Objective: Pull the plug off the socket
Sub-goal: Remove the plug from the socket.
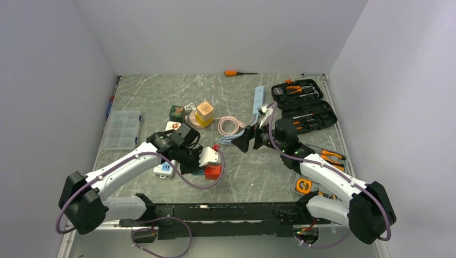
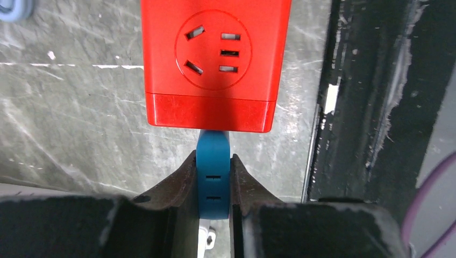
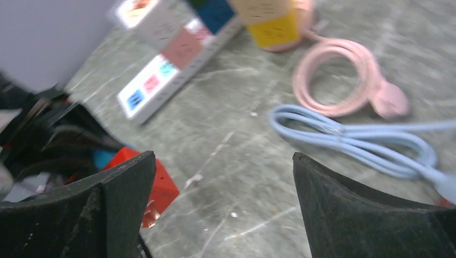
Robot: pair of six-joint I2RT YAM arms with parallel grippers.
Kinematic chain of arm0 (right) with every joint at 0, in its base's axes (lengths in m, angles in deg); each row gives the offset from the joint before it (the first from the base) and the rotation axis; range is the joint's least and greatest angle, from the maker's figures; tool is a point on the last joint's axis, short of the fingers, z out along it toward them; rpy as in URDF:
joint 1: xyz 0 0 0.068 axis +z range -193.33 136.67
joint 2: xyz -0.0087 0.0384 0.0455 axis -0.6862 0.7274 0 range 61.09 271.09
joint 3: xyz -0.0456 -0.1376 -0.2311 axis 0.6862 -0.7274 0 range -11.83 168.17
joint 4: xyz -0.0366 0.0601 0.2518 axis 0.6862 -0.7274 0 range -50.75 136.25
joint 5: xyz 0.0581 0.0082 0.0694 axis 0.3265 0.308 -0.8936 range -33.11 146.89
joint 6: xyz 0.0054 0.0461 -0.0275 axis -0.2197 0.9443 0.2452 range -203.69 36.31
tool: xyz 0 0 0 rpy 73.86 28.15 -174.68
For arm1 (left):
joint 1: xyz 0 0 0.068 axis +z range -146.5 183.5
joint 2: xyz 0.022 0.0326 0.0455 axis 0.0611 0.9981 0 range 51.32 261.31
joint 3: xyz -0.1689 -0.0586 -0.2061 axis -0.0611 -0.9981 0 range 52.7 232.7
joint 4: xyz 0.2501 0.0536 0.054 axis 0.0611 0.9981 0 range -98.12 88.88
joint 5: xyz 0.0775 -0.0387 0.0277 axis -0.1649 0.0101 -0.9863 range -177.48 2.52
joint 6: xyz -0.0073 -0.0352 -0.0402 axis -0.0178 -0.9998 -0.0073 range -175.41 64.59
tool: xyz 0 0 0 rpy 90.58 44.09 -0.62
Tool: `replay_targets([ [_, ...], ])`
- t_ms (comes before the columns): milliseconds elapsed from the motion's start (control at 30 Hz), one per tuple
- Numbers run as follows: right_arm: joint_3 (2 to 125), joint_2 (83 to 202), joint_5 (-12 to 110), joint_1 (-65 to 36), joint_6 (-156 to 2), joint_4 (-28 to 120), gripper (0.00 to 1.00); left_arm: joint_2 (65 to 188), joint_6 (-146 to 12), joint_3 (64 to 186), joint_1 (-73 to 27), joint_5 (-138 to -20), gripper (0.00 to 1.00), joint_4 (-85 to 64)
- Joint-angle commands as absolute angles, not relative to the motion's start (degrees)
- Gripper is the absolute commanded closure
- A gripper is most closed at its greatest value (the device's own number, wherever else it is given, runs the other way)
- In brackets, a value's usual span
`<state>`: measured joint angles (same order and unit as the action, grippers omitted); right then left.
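- Pinching the blue plug (image 2: 213, 144), the left end effector (image 2: 213, 161) lines up with the plug's long axis, which butts straight against the red socket block (image 2: 215, 64).
- Pastel socket strip (image 3: 156, 75) lies on the bench (image 3: 242, 177) near that arm; right end effector (image 3: 223, 158) is spread, farther off.

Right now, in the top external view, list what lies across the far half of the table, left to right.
Clear organiser box → green cube → yellow block → pink coiled cable → pale blue strip → open black tool case.
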<state>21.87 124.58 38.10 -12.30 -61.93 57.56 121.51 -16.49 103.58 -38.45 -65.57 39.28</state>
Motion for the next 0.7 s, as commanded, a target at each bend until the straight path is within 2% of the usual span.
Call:
replay_targets([
  [0, 25.23, 121.58, 26.47, -7.67, -69.75, 62.69, 0.01, 117.67, -10.03, 110.09, -37.73, -58.48, 1.00, 48.72],
  [233, 32.97, 122.13, 24.02, 2.44, -77.38, 54.32, 0.00, 114.50, -9.08, 116.02, -36.19, -56.18, 1.00, 55.50],
  [667, 38.72, 125.78, 26.43, 11.42, -81.88, 48.91, 0.00, 114.44, -9.79, 122.69, -35.46, -53.27, 1.00, 60.90],
])
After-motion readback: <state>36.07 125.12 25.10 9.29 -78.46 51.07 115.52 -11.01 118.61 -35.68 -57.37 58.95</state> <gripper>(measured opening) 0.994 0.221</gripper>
